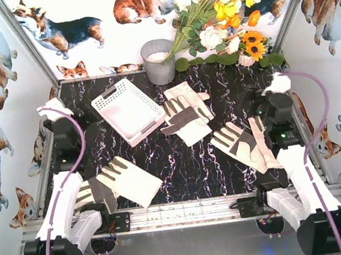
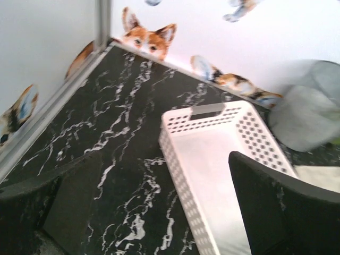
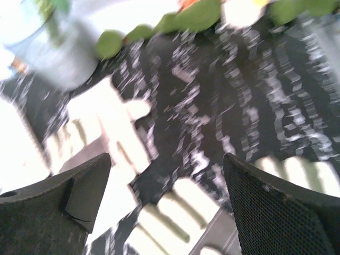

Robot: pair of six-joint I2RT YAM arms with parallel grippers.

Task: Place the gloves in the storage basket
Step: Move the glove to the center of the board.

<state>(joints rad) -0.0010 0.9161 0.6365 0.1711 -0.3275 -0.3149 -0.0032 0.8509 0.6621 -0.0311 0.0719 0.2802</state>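
Three lots of gloves lie on the black marbled worktop (image 1: 187,162), all of them outside the storage basket (image 1: 128,111). One overlapping lot (image 1: 185,116) sits mid-worktop, just beside the basket's right side. A second (image 1: 246,143) lies towards the right edge, close under the right arm. The third (image 1: 124,182) is at the near left, by the left arm's base, with its dark palm patches up.

The white slotted basket rests askew in the back-left part of the worktop, one corner pointing at the grey bucket (image 1: 159,64), which stands at the back edge. Flowers (image 1: 219,11) lean over the back right corner.

The left gripper (image 2: 164,186) hangs over the left side of the worktop with its jaws wide apart and nothing between them; its wrist view looks along the basket's near-left wall. The right gripper (image 3: 167,180) has its jaws parted too and holds nothing. Its wrist view is blurred, but glove fingers show below it.
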